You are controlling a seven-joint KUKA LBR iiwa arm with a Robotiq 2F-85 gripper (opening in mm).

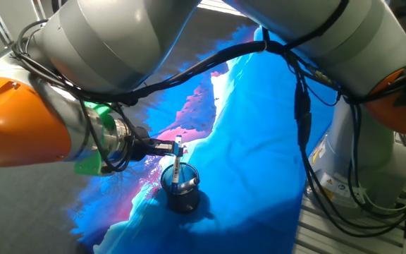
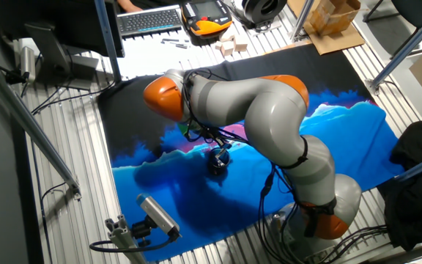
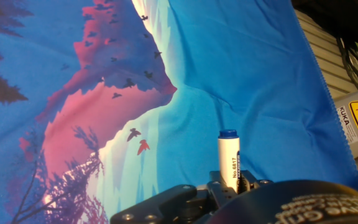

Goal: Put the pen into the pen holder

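Gripped upright between my closed fingers, the pen [image 3: 229,163] rises at the bottom of the hand view, its white barrel printed with small text and capped in blue. From one fixed view, my gripper [image 1: 177,149] reaches in sideways and holds the pen [image 1: 177,167] over the pen holder [image 1: 181,189], its lower end already inside the dark cup's rim. The holder stands on a blue cloth [image 1: 259,141] printed with pink mountains. My grey-and-orange arm [image 2: 255,110] arches over the cup [image 2: 218,162] in the other fixed view.
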